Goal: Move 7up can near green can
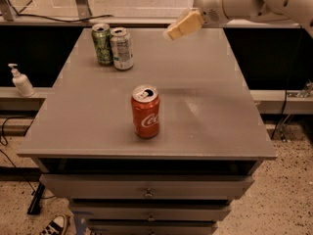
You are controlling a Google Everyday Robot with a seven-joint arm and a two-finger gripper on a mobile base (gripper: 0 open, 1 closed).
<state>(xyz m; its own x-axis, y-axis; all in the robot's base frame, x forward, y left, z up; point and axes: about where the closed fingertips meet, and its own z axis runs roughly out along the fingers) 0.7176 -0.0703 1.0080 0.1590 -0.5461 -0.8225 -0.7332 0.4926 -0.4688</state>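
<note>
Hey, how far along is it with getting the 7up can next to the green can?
Looks done: the 7up can stands upright right beside the green can at the far left of the table. In hand: nothing visible; the gripper hangs in the air over the far edge, to the right and apart from both cans. Left: nothing evident for the placement itself.

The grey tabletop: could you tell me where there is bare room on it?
Bare: the right half of the grey tabletop, right of the red cola can, and the front-left corner. Crowded: the back-left corner, where the green patterned can and silver-grey can stand side by side. The cream pincer hangs above the back edge.
</note>
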